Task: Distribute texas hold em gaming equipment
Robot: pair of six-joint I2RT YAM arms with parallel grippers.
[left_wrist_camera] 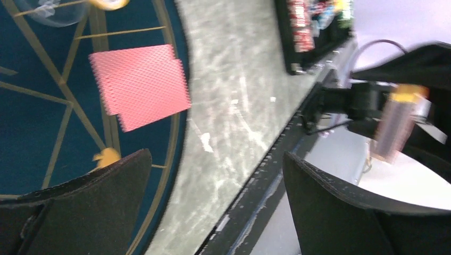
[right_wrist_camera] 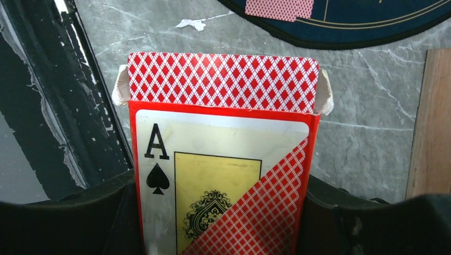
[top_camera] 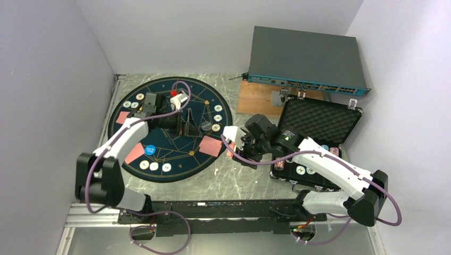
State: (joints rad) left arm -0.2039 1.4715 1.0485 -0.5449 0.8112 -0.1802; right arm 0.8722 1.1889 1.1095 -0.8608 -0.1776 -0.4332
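Playing cards (right_wrist_camera: 223,77) sit in their red box (right_wrist_camera: 223,175). The right gripper (top_camera: 235,147) is clamped on the box's two sides and holds it over the bare table (top_camera: 234,180), between the round navy mat (top_camera: 175,159) and the black case (top_camera: 319,125). The box's open end points away from the wrist toward the mat, with the red backs standing proud. We judge it is held that way so a card can be drawn off the top.

On the mat, red-backed pairs (top_camera: 211,145) lie at the near right, near left and left. Each has a trio of whitish chips (top_camera: 154,166) close by, which we read as seats laid out around the rim. A blue disc (top_camera: 150,150) lies by the near-left seat.

The left gripper (left_wrist_camera: 213,159) hangs over the middle of the mat, fingers spread wide with nothing between them, near the near-right pair. Further chips (top_camera: 301,170) lie in the case at the right, so we judge the dealing is not finished.
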